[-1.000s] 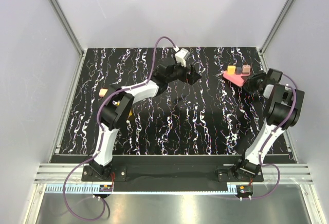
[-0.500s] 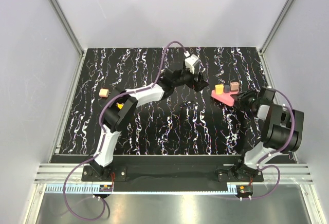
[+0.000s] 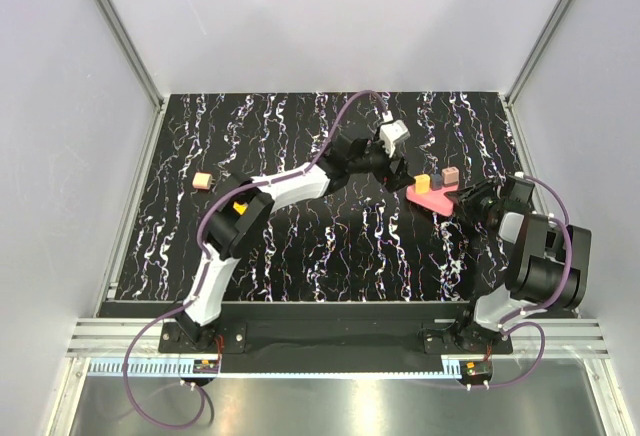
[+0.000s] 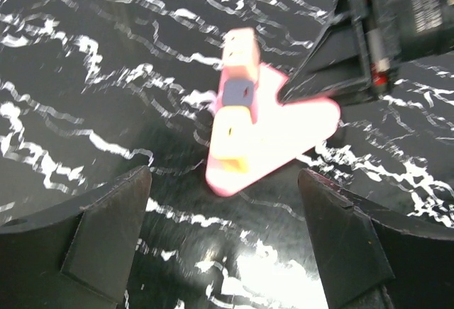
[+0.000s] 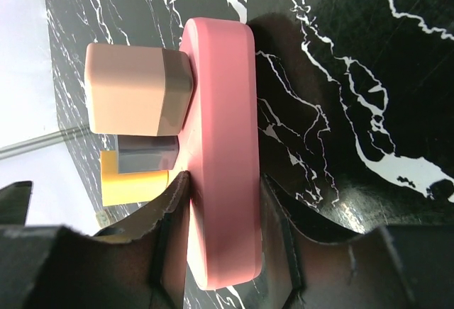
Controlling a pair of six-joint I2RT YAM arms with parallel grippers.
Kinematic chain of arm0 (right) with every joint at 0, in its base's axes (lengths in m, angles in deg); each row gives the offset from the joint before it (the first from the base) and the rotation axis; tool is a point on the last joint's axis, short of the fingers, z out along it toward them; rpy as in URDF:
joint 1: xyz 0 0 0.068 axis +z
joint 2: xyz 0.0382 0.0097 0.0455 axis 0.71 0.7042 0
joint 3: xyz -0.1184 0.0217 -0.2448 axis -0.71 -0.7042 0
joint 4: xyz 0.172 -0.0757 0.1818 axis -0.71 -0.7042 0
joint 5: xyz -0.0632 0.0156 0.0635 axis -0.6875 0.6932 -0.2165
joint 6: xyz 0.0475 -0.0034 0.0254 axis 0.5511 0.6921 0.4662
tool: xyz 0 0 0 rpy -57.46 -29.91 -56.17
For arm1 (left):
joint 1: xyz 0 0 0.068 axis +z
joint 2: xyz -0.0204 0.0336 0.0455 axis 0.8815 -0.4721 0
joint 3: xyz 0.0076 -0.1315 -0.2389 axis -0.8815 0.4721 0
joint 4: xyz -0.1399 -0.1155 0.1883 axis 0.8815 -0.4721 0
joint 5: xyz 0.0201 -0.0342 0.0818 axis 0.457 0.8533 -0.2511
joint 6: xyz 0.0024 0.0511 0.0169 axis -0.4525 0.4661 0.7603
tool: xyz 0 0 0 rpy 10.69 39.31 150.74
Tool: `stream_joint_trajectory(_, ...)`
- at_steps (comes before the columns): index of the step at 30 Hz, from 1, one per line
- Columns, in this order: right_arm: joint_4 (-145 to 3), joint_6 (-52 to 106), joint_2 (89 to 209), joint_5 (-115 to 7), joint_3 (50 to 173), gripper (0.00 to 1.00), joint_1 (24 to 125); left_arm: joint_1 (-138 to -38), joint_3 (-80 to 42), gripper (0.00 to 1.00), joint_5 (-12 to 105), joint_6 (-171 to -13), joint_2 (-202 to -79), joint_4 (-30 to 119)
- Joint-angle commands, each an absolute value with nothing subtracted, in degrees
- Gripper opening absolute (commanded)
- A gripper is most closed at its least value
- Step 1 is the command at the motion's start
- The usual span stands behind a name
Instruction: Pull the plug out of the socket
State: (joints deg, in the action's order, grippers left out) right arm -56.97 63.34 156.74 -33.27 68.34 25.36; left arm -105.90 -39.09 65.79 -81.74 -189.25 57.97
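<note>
A pink socket base point(image 3: 432, 199) carries three plugs: orange point(image 3: 423, 184), grey-blue point(image 3: 437, 183) and tan-brown point(image 3: 451, 174). My right gripper point(image 3: 462, 201) is shut on the socket's right end; in the right wrist view its fingers clamp the pink slab point(image 5: 220, 139) on both faces, with the tan plug point(image 5: 135, 89), grey plug point(image 5: 145, 153) and yellow plug point(image 5: 131, 181) standing out to the left. My left gripper point(image 3: 398, 171) is open just left of the socket. In the left wrist view the socket point(image 4: 291, 135) and plugs point(image 4: 237, 93) lie ahead of the open gripper point(image 4: 224, 203), untouched.
A small orange cube point(image 3: 203, 181) lies on the black marbled table point(image 3: 330, 256) at the far left. Grey walls with metal posts close in the table on three sides. The two arms meet at the table's right centre.
My right gripper has carried the socket left and nearer, toward the table's middle. My left arm has reached right, bringing its open gripper up to the socket.
</note>
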Motion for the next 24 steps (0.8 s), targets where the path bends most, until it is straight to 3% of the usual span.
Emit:
stream_joint_trajectory(1, -64.6, 58.55, 160.23, -35.38, 68.45, 0.05, 25.73, -106.39, -42.93, 0.9, 68.74, -81.78, -191.11, 60.06)
stream_joint_trajectory(5, -64.69, 58.29, 161.56, -34.67, 69.16, 0.0, 25.73, -107.53, -45.04, 0.91, 67.33, -81.96, -192.87, 59.63)
stream_joint_trajectory(11, -66.09, 58.29, 162.52, -36.16, 69.95, 0.0, 25.73, -107.79, -52.15, 0.83, 67.15, -83.53, -197.96, 54.45)
stream_joint_trajectory(20, -66.18, 57.5, 162.96, -35.9, 70.13, 0.0, 25.73, -107.79, -56.11, 0.82, 66.1, -85.21, -200.86, 52.51)
stream_joint_trajectory(24, -65.83, 57.5, 162.78, -35.81, 69.95, 0.0, 25.73, -107.88, -57.17, 0.75, 66.19, -86.43, -201.57, 52.33)
